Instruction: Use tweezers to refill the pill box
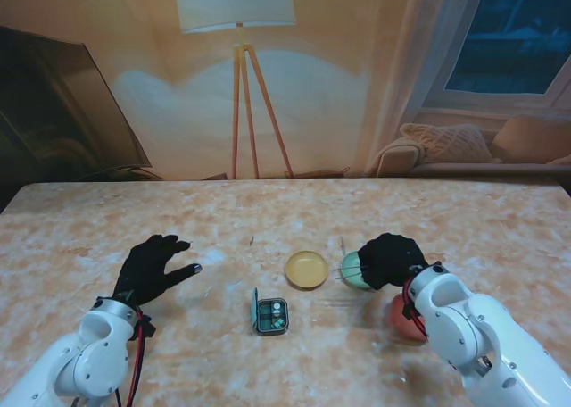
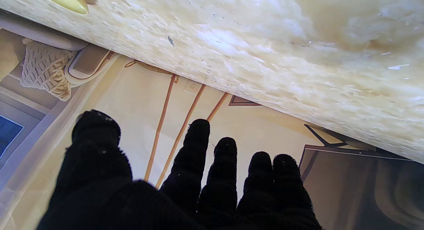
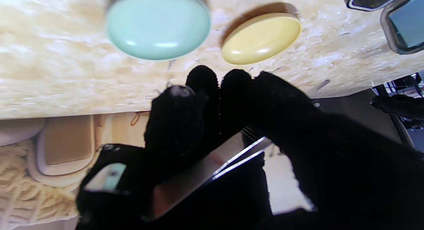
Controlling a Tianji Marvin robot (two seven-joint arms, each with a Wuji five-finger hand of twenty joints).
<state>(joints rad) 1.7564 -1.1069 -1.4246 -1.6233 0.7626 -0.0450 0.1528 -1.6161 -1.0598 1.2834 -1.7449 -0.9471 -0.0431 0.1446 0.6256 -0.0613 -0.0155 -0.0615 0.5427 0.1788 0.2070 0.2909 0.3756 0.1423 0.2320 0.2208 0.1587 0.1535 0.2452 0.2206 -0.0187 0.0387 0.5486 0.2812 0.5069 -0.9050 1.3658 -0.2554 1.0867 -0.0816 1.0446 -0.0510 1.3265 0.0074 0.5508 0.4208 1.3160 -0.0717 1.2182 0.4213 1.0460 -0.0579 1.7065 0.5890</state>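
Stand view: a marbled tabletop [image 1: 464,220] carries a small pill box [image 1: 271,316] with its lid raised, taken here as the landmark. Farther from me than the pill box and slightly to its right lies a yellow dish [image 1: 306,269]; a pale green dish [image 1: 355,271] sits just beside the yellow one, farther right again. A red dish [image 1: 403,322] lies to the right of the pill box, partly hidden by the right forearm.

The right hand [image 1: 391,259], in a black glove, hangs over the green dish, well to the right of the pill box. Its fingers are clenched around metal tweezers [image 3: 212,165]; in the right wrist view the flat steel blades run between the thumb and the curled fingers [image 3: 202,81], and their tips cannot be made out. The same view shows the green dish [image 3: 158,24] and the yellow dish [image 3: 261,38] side by side, with a corner of the pill box [image 3: 402,23] at the frame edge.

The left hand [image 1: 156,266] hovers to the left of the pill box, well apart from it. In the left wrist view the left hand [image 2: 185,187] is released, fingers spread and grasping nothing; an edge of the yellow dish [image 2: 64,1] appears in the corner.
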